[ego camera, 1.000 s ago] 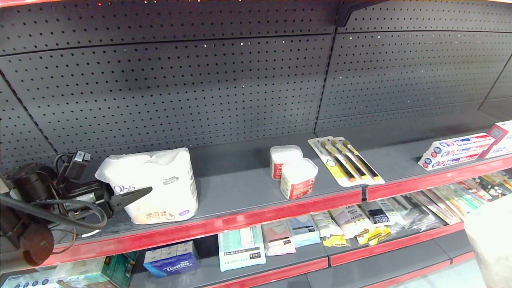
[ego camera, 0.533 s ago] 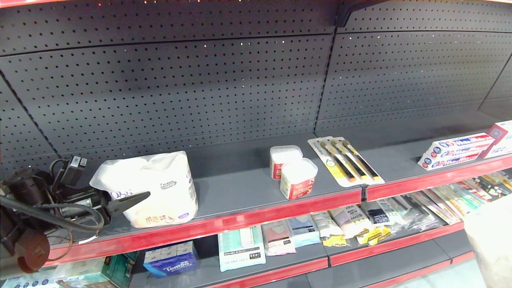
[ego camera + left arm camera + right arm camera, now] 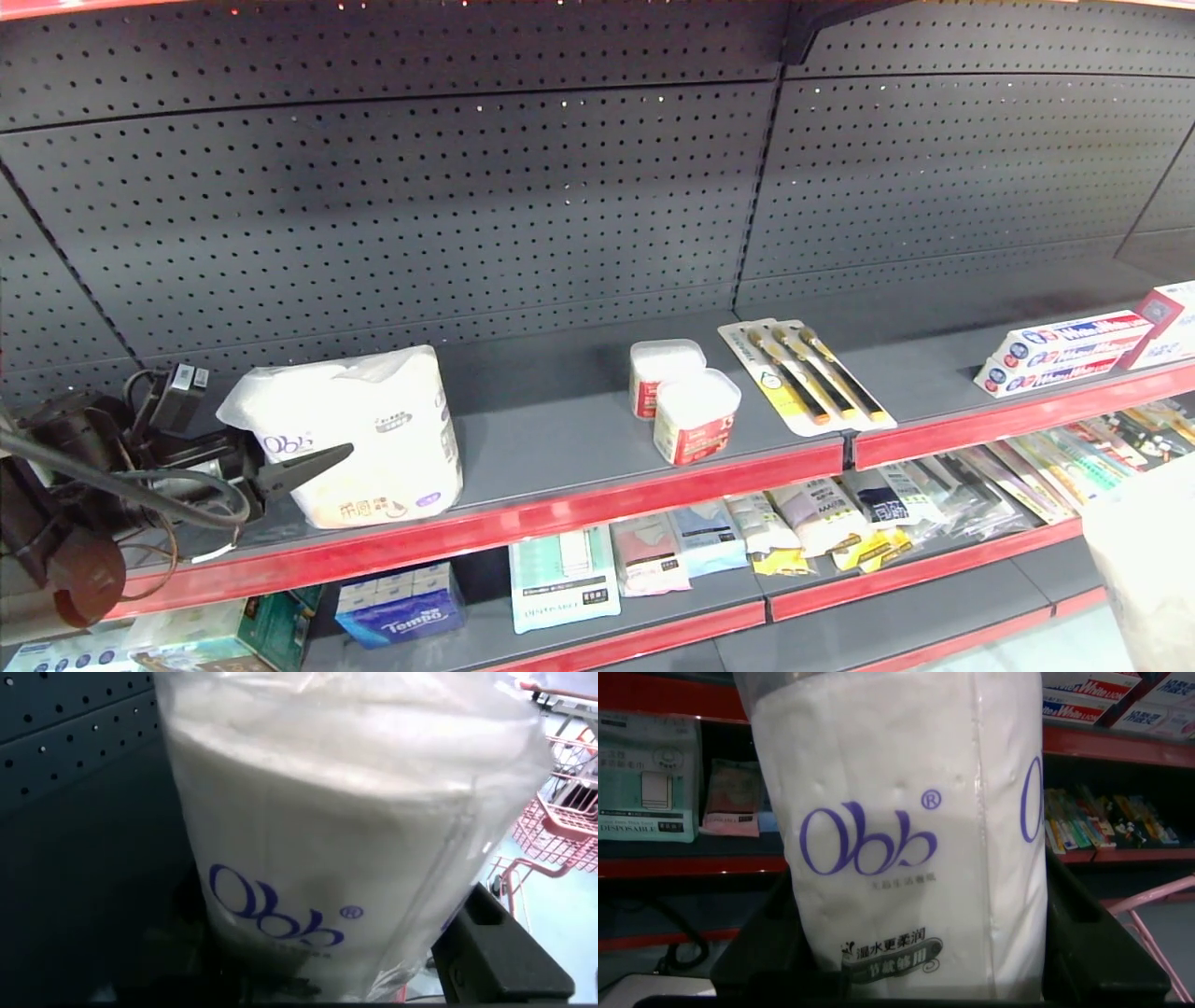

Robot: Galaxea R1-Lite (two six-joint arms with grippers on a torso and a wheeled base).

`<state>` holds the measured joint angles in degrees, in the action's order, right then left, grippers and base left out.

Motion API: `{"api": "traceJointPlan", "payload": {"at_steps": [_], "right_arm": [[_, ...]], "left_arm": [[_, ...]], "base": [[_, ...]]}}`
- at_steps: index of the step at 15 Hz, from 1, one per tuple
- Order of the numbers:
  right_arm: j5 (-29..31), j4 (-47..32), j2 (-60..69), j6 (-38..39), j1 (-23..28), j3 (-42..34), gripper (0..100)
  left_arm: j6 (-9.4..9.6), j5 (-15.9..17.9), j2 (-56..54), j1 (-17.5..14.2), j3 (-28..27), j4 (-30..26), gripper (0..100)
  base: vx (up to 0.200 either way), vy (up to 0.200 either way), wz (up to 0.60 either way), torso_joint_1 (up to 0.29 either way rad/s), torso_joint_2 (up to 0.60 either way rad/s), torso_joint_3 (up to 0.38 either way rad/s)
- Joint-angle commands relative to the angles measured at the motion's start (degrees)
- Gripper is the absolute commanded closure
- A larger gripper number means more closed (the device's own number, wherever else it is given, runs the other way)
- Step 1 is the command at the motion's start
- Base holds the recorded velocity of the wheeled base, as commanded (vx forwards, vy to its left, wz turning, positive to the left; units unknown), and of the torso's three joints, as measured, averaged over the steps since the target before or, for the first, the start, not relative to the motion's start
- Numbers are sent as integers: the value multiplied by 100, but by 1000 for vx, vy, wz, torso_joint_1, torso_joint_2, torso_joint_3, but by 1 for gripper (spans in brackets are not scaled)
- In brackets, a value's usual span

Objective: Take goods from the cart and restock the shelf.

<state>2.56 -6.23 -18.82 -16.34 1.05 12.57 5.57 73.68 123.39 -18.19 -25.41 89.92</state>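
Observation:
A white plastic-wrapped pack of toilet rolls point(image 3: 359, 434) stands on the left of the grey upper shelf point(image 3: 560, 448), near its red front edge. My left gripper point(image 3: 317, 448) is shut on it from the left, one dark finger point(image 3: 303, 464) across its front. The left wrist view has this pack point(image 3: 327, 859) pressed between the fingers point(image 3: 500, 947). My right gripper point(image 3: 934, 975) is shut on a second, matching pack point(image 3: 906, 840), held in the air before the lower shelves. That pack shows as a pale shape point(image 3: 1144, 560) at the lower right of the head view.
On the same shelf stand two white-and-red tubs point(image 3: 686, 406), a card of toothbrushes point(image 3: 808, 373) and toothpaste boxes point(image 3: 1064, 353). Bare shelf lies between the pack and the tubs. Lower shelves hold tissues and sachets point(image 3: 653, 551). A pink cart point(image 3: 561, 812) is beside the shelf.
The left gripper and its pack dipped and tilted slightly to the left half a second ago, then came back to about where they were. The right pack has not moved.

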Motion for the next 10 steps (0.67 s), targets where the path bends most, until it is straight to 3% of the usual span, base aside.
{"api": "traceJointPlan", "payload": {"at_steps": [1, 10], "right_arm": [[-1, -1, -7, -1, 1, 0, 100], [-1, -1, -7, -1, 1, 9, 100]], "left_arm": [[5, -20, 80, -9, -43, 8, 100], [-21, 24, -52, -9, 18, 8, 100]], "base": [[0, 0, 0, 0, 0, 0], [0, 0, 0, 0, 0, 0]]}}
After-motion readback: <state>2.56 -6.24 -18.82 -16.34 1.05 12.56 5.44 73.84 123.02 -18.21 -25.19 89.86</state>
